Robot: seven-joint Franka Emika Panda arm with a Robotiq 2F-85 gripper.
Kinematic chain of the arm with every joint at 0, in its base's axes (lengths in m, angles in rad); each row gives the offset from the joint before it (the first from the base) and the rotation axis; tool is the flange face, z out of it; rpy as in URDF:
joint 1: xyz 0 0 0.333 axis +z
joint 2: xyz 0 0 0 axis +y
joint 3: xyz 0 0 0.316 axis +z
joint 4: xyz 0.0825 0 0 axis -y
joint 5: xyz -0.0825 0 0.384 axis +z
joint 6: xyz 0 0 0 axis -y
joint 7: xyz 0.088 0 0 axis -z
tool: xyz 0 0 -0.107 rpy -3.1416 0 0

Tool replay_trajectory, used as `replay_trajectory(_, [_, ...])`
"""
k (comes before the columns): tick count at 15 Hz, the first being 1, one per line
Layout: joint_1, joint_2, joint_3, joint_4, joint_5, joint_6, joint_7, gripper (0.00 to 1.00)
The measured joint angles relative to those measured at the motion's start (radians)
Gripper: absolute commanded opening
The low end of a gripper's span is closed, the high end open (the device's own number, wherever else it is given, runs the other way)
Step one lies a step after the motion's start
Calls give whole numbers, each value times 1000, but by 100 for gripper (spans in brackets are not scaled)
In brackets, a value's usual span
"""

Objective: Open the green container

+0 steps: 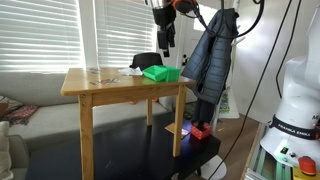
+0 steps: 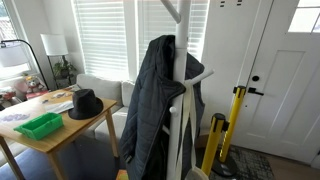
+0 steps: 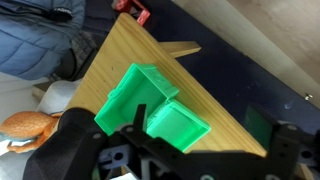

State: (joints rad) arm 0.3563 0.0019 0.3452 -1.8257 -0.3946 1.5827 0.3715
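Note:
The green container (image 3: 135, 95) sits near the corner of the wooden table (image 3: 215, 100). Its hinged lid (image 3: 182, 126) lies folded open beside the box, and the inside looks empty. It also shows on the table in both exterior views (image 1: 160, 73) (image 2: 38, 126). My gripper (image 1: 164, 42) hangs above the container, well clear of it. In the wrist view its two dark fingers stand wide apart, one over the container (image 3: 200, 122) and the other past the table's edge, open and holding nothing.
A black hat (image 2: 87, 105) (image 1: 147, 62) rests on the table behind the container. A coat stand with a dark jacket (image 1: 212, 55) (image 2: 155, 110) stands beside the table. A red object (image 1: 200, 130) lies on the dark surface below. A yellow post (image 2: 235, 125) stands by the door.

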Motion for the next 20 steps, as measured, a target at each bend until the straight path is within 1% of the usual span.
replay_trajectory(5, [-64,-130,-68,-38,252,70,-63,100])
replay_trajectory(8, [-100,-193,-106,-77,342,90,-69,100])
replay_trajectory(11, [-128,-245,-126,-128,374,114,-68,100])
replay_trajectory(17, [-150,-351,-135,-269,366,243,-94,100])
replay_trajectory(20, [-152,-367,-135,-290,366,255,-98,100])
